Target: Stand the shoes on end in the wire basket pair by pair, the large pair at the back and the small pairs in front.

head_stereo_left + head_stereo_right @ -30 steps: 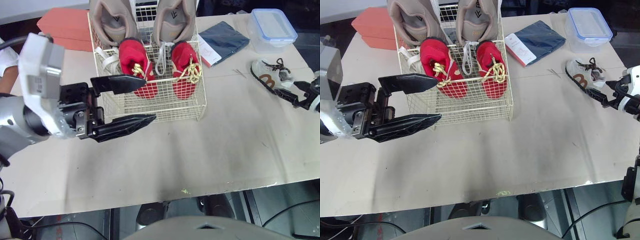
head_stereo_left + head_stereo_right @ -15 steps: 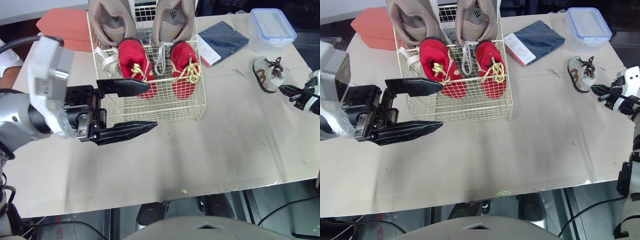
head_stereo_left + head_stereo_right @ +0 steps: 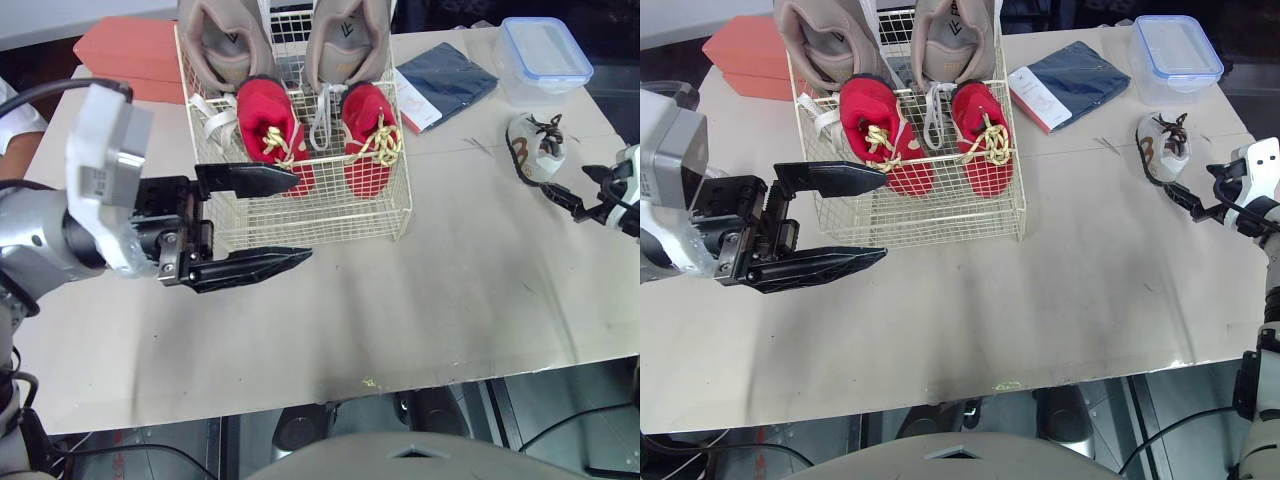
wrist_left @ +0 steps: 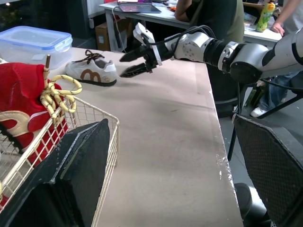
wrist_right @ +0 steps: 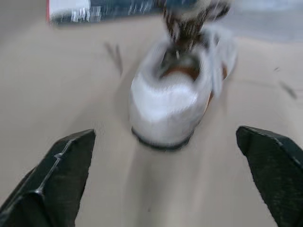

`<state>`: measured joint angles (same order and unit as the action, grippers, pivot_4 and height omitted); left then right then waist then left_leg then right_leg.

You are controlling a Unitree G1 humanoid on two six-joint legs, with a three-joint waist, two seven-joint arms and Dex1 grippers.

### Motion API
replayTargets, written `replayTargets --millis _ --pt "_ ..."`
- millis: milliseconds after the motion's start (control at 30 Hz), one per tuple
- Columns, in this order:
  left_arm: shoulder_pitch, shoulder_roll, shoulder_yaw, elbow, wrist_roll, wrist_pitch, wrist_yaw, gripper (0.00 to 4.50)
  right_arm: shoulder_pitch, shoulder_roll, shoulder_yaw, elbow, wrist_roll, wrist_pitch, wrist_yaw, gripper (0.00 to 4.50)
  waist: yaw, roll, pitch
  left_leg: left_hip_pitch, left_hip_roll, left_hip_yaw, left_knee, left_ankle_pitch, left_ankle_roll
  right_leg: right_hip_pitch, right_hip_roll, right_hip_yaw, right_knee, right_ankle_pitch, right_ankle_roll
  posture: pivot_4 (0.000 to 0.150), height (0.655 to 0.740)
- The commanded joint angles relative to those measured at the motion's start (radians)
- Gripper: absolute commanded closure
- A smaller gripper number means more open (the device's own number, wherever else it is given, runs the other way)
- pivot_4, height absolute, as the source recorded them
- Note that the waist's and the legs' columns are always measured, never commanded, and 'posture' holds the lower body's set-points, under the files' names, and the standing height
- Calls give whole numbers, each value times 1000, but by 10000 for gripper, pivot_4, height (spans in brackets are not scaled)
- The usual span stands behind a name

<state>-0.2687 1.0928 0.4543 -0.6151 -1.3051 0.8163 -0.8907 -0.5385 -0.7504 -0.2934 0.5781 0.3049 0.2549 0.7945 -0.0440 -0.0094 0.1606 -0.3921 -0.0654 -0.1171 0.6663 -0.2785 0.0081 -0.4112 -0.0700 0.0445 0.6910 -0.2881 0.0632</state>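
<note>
A wire basket (image 3: 300,215) holds two large tan shoes (image 3: 225,40) standing on end at the back. Two small red shoes (image 3: 268,130) stand in front of them. A small white shoe (image 3: 1158,145) with brown laces lies on the table to the right, also seen as the white shoe (image 5: 177,104) in the right wrist view. My right gripper (image 3: 1193,188) is open just short of that shoe, not touching it. My left gripper (image 3: 300,218) is open and empty at the basket's front left corner, with its upper finger over the rim.
An orange shoebox (image 3: 125,50) sits to the left of the basket's back part. A dark blue booklet (image 3: 445,80) and a clear container with a blue lid (image 3: 545,55) lie at the back right. The table's right edge (image 4: 222,156) is close to the white shoe. People stand beyond it.
The white shoe has swung round on the table, its length now pointing away from my right gripper. That gripper has moved only slightly. My left gripper has barely moved.
</note>
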Motion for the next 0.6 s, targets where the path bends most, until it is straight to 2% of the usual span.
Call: replayTargets --millis 33,167,267,300,367,433,500,600 --pt "-12 -1 11 -3 8 -21 -15 0 -16 36 -46 -45 20 12 -104 416 1 0 0 0 0 0 0 0 0 0 0 0 1 0 0 1500 7400" --pt "-27 -2 0 5 13 -21 -29 0 -34 81 -47 -31 49 35 -131 416 2 0 0 0 0 0 1 0 0 0 0 0 1 0 0 1500 7400" --pt "-46 0 -3 16 9 -19 -28 0 -73 100 -44 49 26 -21 -181 416 2 0 0 0 -1 0 1 0 0 0 0 0 2 0 0 1500 7400" --pt "-53 -1 -4 19 0 -15 -22 0 -88 106 -48 70 30 -36 -188 2787 2 0 0 0 -1 0 1 0 0 0 1 0 1 0 0 1500 7400" --pt "-62 -2 -6 21 -9 -10 -12 0 -108 110 -47 101 32 -57 -194 8481 2 0 0 0 -1 0 1 0 0 0 1 0 1 0 0 1500 7400" --pt "-66 -2 -8 23 -9 -5 0 0 -118 113 -40 126 25 -75 -192 19672 1 0 0 0 -1 0 1 0 0 0 1 0 2 0 0 1500 7400" --pt "-69 0 -12 26 -4 -2 11 0 -127 113 -36 148 19 -90 -191 26749 1 0 0 0 -1 0 1 0 0 0 1 0 2 0 0 1500 7400" --pt "-72 -2 -17 27 -2 -1 20 0 -138 111 -37 175 14 -109 -192 41181 1 0 0 0 -1 1 1 0 0 0 1 0 2 0 0 1500 7400"
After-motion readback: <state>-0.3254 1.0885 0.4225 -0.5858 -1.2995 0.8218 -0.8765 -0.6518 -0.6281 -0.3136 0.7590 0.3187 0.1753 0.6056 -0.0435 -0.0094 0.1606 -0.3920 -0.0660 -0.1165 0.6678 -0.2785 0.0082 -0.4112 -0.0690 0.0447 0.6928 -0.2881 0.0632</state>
